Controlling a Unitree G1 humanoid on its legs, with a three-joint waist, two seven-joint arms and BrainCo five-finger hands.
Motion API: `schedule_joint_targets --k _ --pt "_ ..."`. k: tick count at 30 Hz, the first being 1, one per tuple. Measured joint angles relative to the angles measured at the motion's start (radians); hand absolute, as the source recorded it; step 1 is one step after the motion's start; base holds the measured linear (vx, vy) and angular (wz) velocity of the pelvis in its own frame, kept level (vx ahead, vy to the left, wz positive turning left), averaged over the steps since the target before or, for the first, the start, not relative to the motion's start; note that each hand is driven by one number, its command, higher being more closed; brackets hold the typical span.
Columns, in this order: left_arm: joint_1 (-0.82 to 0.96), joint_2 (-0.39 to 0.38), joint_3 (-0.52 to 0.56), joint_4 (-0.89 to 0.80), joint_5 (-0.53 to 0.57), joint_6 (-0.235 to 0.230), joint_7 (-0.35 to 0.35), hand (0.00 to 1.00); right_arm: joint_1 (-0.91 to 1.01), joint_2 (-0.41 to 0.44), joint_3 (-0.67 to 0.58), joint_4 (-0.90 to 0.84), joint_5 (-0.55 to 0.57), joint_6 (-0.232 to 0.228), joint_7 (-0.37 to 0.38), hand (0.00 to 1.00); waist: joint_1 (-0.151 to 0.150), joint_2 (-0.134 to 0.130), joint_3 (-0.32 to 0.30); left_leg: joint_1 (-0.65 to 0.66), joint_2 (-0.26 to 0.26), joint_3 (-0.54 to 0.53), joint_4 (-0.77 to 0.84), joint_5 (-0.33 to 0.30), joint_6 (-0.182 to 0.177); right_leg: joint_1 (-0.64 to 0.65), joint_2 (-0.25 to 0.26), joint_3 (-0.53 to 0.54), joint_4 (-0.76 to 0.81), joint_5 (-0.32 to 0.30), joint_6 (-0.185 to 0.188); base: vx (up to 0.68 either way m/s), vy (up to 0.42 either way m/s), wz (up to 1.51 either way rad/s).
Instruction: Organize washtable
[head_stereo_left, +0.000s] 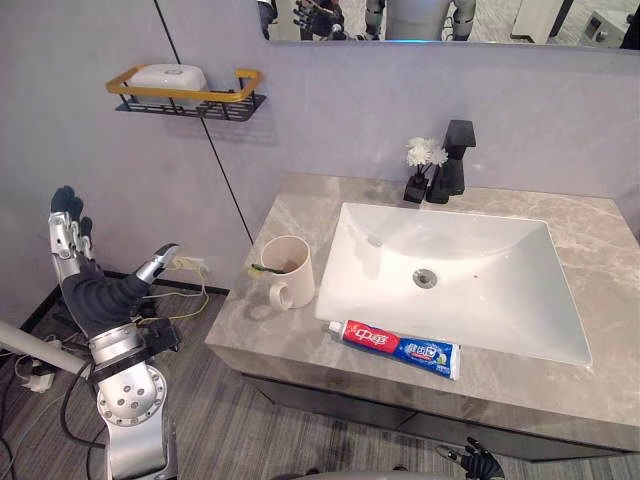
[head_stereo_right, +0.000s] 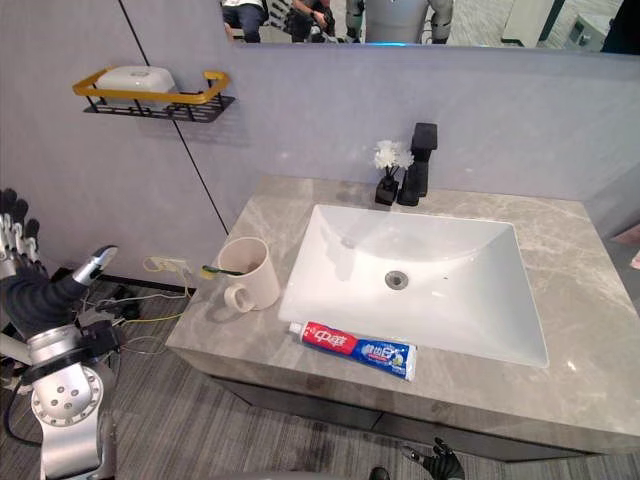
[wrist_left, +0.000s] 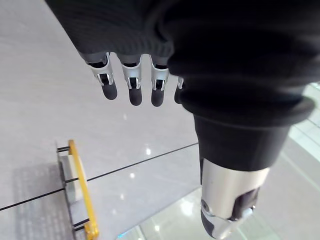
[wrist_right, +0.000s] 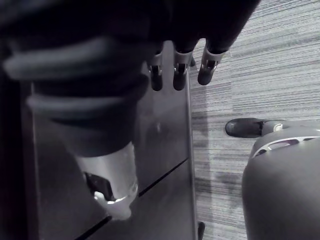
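Note:
A cream mug (head_stereo_left: 288, 271) holding a toothbrush (head_stereo_left: 264, 268) stands on the grey marble washtable (head_stereo_left: 600, 330), left of the white sink (head_stereo_left: 450, 275). A red and blue toothpaste tube (head_stereo_left: 400, 349) lies along the front edge below the sink. My left hand (head_stereo_left: 88, 285) is raised well to the left of the counter, open with fingers straight up and nothing in it. My right hand (head_stereo_left: 478, 462) hangs low in front of the cabinet, fingers relaxed and open (wrist_right: 180, 70).
A black tap (head_stereo_left: 452, 160) and a small black vase of white flowers (head_stereo_left: 422, 165) stand behind the sink. A yellow-railed wall shelf (head_stereo_left: 185, 92) holds a white soap dish. A mirror (head_stereo_left: 450, 20) hangs above. Cables and a socket strip (head_stereo_left: 180, 268) lie on the floor at left.

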Motion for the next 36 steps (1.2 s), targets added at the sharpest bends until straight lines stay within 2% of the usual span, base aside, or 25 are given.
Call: schedule_joint_targets --k 8,12,18,23,28,36 --pt "-0.079 0.098 -0.248 -0.064 0.123 -0.006 -0.084 0.0 -0.008 -0.001 0.05 0.0 0.0 -0.002 0.003 0.0 -0.006 -0.027 -0.012 -0.017 0.005 0.001 0.0 0.012 0.003 -0.014 0.006 0.002 0.002 0.004 -0.006 0.0 0.0 0.0" --pt "-0.126 0.139 -0.344 -0.064 0.191 -0.006 -0.124 0.0 -0.024 -0.001 0.065 0.0 -0.001 -0.002 0.018 0.0 -0.026 -0.027 -0.012 -0.017 0.003 0.003 0.0 0.012 0.003 -0.014 0.004 0.004 0.004 0.004 -0.006 0.0 0.002 -0.01" --pt "-0.174 0.176 -0.47 -0.063 0.262 -0.008 -0.163 0.0 -0.025 -0.001 0.092 -0.002 -0.003 -0.004 0.019 0.0 -0.025 -0.028 -0.012 -0.016 0.005 0.005 0.0 0.012 0.003 -0.014 0.005 0.006 0.002 0.005 -0.006 -0.01 -0.002 -0.01" --pt "-0.193 0.213 -0.569 -0.041 0.265 -0.008 -0.203 0.0 -0.024 -0.001 0.093 -0.003 -0.004 -0.004 0.018 0.0 -0.026 -0.028 -0.012 -0.017 0.005 0.004 0.0 0.012 0.003 -0.014 0.005 0.006 0.001 0.005 -0.006 -0.01 -0.002 0.0" --pt "-0.202 0.219 -0.64 -0.022 0.264 -0.008 -0.23 0.0 -0.027 -0.005 0.113 -0.013 -0.005 -0.004 0.018 0.0 -0.027 -0.028 -0.012 -0.017 0.005 0.005 -0.001 0.012 0.003 -0.016 0.005 0.005 0.001 0.005 -0.006 0.0 0.0 0.0" --pt "-0.233 0.212 -0.755 0.099 0.305 -0.006 -0.266 0.0 -0.034 -0.005 0.124 -0.013 -0.005 -0.003 0.017 0.0 -0.029 -0.03 -0.012 -0.018 0.005 0.004 -0.001 0.012 0.003 -0.015 0.004 0.005 0.003 0.005 -0.006 0.0 0.0 0.0"
